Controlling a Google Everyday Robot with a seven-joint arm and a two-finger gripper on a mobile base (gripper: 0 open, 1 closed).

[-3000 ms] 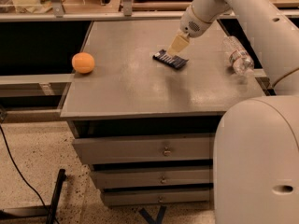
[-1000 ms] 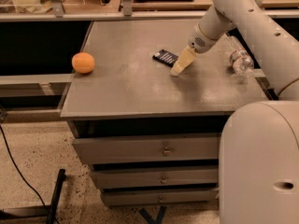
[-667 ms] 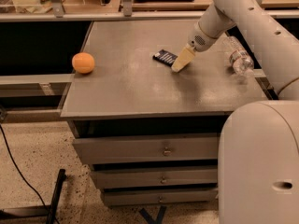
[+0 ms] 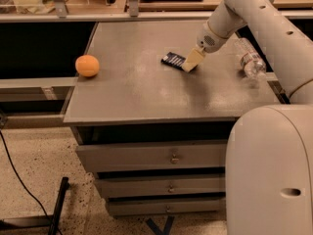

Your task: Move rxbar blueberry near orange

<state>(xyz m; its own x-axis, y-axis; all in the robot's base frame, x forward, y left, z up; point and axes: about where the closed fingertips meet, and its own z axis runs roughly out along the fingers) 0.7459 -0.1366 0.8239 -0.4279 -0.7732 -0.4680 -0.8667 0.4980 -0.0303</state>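
Observation:
The rxbar blueberry [image 4: 173, 59], a small flat dark bar with faint white print, lies on the grey cabinet top [image 4: 146, 92] near its middle. The orange [image 4: 87, 65] sits at the left edge of the top, well apart from the bar. My gripper [image 4: 191, 62], with tan fingers, is low at the bar's right end, touching or almost touching it. The arm reaches down to it from the upper right.
A clear plastic water bottle [image 4: 249, 58] lies on the right side of the top. Drawers [image 4: 171, 158] front the cabinet below. My white base [image 4: 271, 170] fills the lower right. A shelf with items runs along the back.
The gripper has come down from above the bar to its right end, and has just closed there. The bar and orange have stayed put.

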